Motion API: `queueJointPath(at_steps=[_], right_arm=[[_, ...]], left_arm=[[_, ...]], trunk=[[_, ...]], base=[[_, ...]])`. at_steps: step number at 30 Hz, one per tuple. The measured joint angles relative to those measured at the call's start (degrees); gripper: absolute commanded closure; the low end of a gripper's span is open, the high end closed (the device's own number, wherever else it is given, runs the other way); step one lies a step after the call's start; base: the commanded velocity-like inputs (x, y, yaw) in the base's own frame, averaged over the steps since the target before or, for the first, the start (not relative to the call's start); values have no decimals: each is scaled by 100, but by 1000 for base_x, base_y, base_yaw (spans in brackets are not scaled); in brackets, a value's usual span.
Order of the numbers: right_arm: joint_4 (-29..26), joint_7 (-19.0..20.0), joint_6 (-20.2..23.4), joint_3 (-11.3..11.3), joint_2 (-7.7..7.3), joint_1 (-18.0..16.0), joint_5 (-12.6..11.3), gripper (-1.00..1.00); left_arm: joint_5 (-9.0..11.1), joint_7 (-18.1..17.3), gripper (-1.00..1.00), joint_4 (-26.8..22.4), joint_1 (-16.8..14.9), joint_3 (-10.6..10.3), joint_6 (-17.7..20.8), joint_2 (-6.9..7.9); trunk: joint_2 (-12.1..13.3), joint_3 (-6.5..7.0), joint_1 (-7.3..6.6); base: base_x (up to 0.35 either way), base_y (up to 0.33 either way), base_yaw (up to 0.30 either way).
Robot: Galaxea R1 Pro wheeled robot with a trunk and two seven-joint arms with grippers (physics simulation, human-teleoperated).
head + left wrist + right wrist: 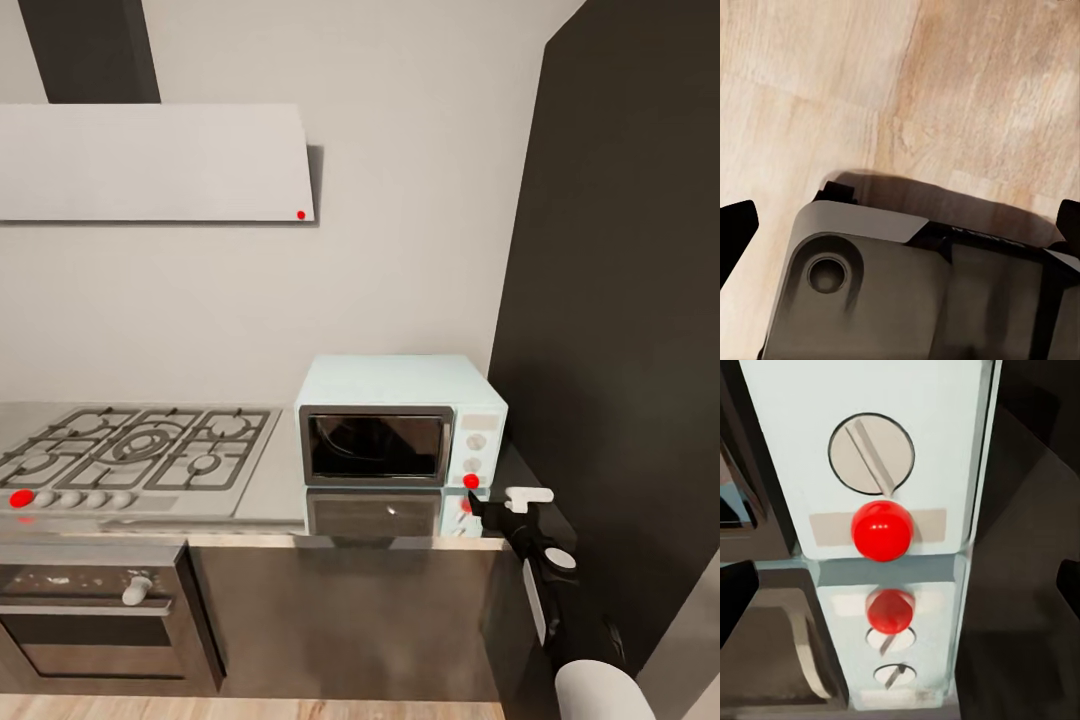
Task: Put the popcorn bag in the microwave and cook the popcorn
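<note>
Reaching toward the microwave [400, 430], the right gripper [483, 506] sits just beside its red dot [882, 530], fingers spread apart. That oven stands door shut on the countertop [270, 510], at three o'clock from the hob [135, 450]. Over wood floor [832, 90], the left gripper's [900, 225] fingers are parted.

No readable text, label or number anywhere.

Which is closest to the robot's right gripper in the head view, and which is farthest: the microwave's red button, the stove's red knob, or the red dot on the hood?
1. The red button at the microwave's lower right corner, right by the right gripper.
2. The stove's red knob, far left along the countertop.
3. The hood's red dot, high on the wall.
</note>
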Motion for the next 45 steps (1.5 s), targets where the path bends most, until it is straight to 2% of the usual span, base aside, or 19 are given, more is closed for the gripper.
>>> queueJointPath(at_steps=[4,8,19,29,37,45], right_arm=[[-2,167,6,-6,-28,0,0,-100],[-2,242,7,0,-20,0,12,-100],[2,154,14,-15,106,0,-4,-100],[-5,150,83,-19,104,0,-13,-100],[1,142,32,-23,103,0,-6,-100],[108,166,14,-37,89,0,-10,-100]], left_arm=[[32,0,-100,0,0,0,0,0],[-26,0,-100,-1,1,-1,0,1],[28,0,-100,0,0,0,0,0],[48,5,-100,0,0,2,0,0],[46,0,-100,0,0,0,0,9],[52,4,-100,0,0,0,0,9]], trunk=[[0,0,0],[-1,0,0],[0,0,0],[0,0,0],[0,0,-2],[0,0,0]], base=[[5,-2,0],[79,-83,0],[5,-5,0],[6,0,0],[211,0,0],[18,0,0]])
